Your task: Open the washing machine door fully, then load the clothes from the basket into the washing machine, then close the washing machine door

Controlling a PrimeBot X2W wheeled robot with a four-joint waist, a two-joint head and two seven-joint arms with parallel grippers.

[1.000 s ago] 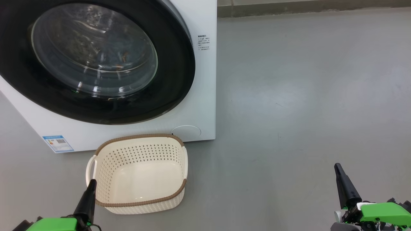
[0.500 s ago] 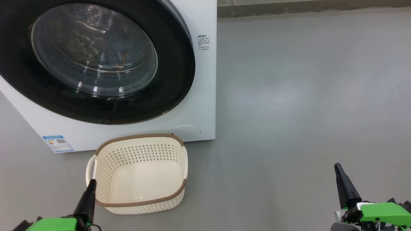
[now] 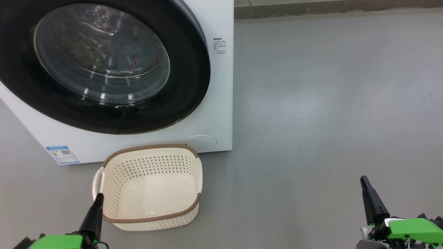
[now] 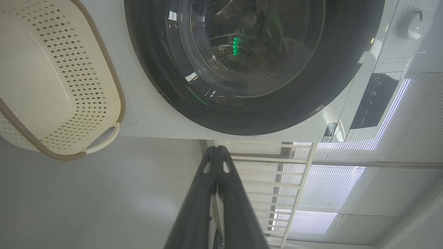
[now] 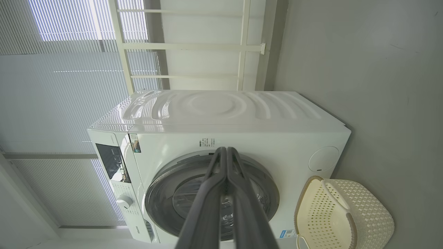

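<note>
The washing machine (image 3: 219,103) stands at the upper left, white, with its black round washing machine door (image 3: 188,86) shut flat against the front. Dimly behind the glass lies mottled fabric with orange-brown marks, apparently the clothes (image 3: 129,62). The cream basket (image 3: 148,149) sits on the floor just before the machine, and its inside is bare. My left gripper (image 3: 99,197) is shut, its tip at the basket's near left corner beside the handle. My right gripper (image 3: 363,180) is shut too, far to the right over open floor. Both wrist views show the pressed-together fingers (image 4: 217,152) (image 5: 226,152).
Grey floor (image 3: 328,103) stretches wide to the right of the machine, up to a wall base (image 3: 328,10). A blue label (image 3: 62,154) and a round filter cap (image 3: 200,142) mark the machine's lower front. White railing and window blinds (image 5: 69,86) stand behind it.
</note>
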